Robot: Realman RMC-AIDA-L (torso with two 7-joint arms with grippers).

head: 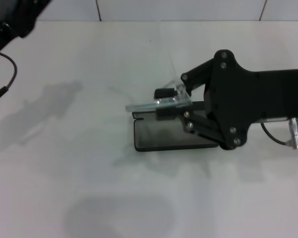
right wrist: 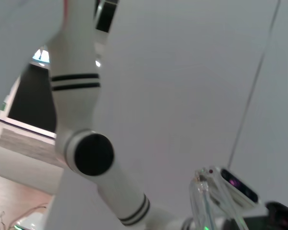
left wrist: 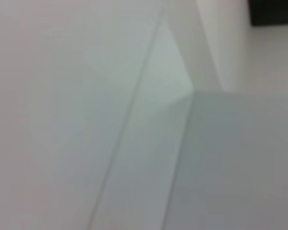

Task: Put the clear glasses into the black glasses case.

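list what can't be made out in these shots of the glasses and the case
- Head view: the right end of the black glasses case is hidden under the right claw.
- Head view: the clear glasses are transparent; an arm shows only faintly above the claw.
- Head view: the left claw is cut off by the top-left edge.
- Left wrist view: only blurred white and grey surfaces and a black thing in the top-right corner.
- Right wrist view: only a bit of the glasses shows at the bottom edge; the case is absent.

black glasses case partly behind right gripper
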